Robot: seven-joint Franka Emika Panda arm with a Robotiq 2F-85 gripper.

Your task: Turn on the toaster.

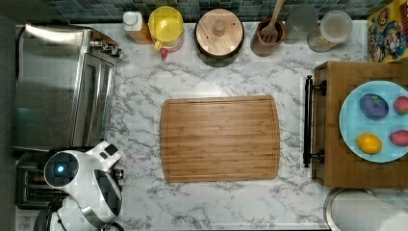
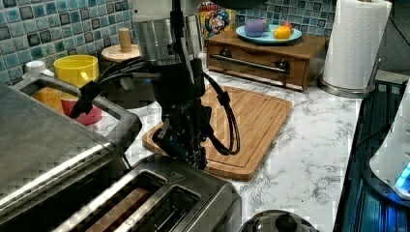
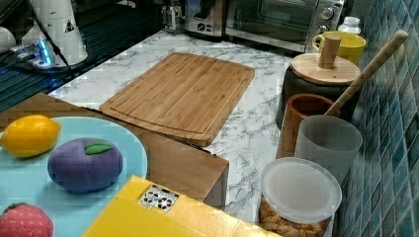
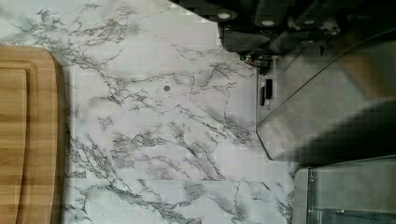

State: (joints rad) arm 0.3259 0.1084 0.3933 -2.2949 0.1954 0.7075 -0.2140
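**One arm, one end face: gripper poised at the toaster's control end**

One gripper (image 2: 186, 145) hangs nose-down in the left view, just past the end of the toaster (image 2: 145, 203) and touching or nearly touching its top corner; you cannot tell from these pictures whether its fingers are parted or closed, and nothing appears to be held. From the gripper outward, the toaster lies below and toward the left view's lower left, its two long slots running away from the hand, with what looks like a bread slice (image 2: 121, 210) in the farther slot. In the top view the arm's white body covers the toaster's end nearest the cutting board (image 1: 220, 138), so the lever is hidden there. In the wrist view the dark slot (image 4: 266, 91) on the steel end face may be the lever track, though this is uncertain. Judge the coming move as a downward press along that end face. The toaster oven (image 1: 62, 86) stands just beside the toaster on the countertop (image 1: 139, 115).
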